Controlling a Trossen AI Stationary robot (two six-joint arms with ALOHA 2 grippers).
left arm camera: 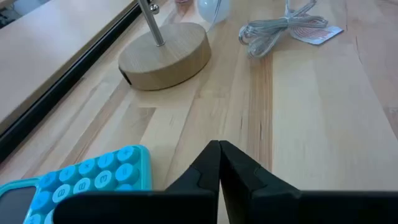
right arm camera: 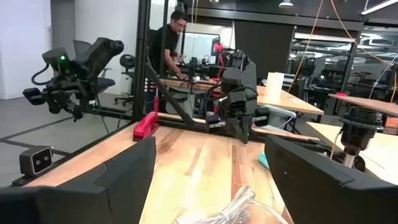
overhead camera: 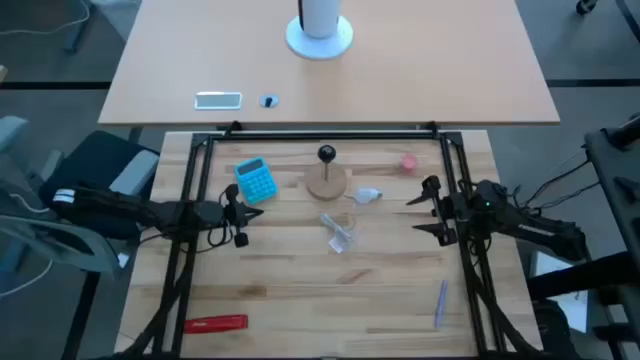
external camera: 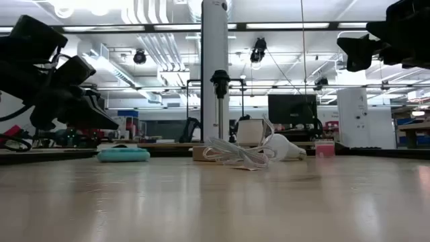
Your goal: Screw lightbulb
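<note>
From my remote seat: the lightbulb [overhead camera: 368,195] is lying on its side on the desk [overhead camera: 300,290], just to the right of the round wooden base [overhead camera: 326,183] with the upright socket post [overhead camera: 326,155] on it. Nothing is touching the bulb. In the low view it sits right behind the bundled clear cord [external camera: 235,153], the two looking like they overlap. From above, the cord [overhead camera: 338,232] is a bit nearer the front edge than the bulb.

The left gripper [overhead camera: 237,215] is off at the left side near the blue calculator [overhead camera: 255,180], fingers pressed together with nothing in them; the wrist view shows the two tips meeting over bare wood. The right gripper [overhead camera: 432,210] is at the right side, fingers spread wide and empty, well apart from the bulb.

Nothing on the desk is really holding anything, so no container contents to report; the socket on the post looks unfilled. Other stuff lying around: a small pink-red round thing [overhead camera: 408,162] at the back right, a red tool [overhead camera: 215,324] front left, and a pen [overhead camera: 440,302] front right.
</note>
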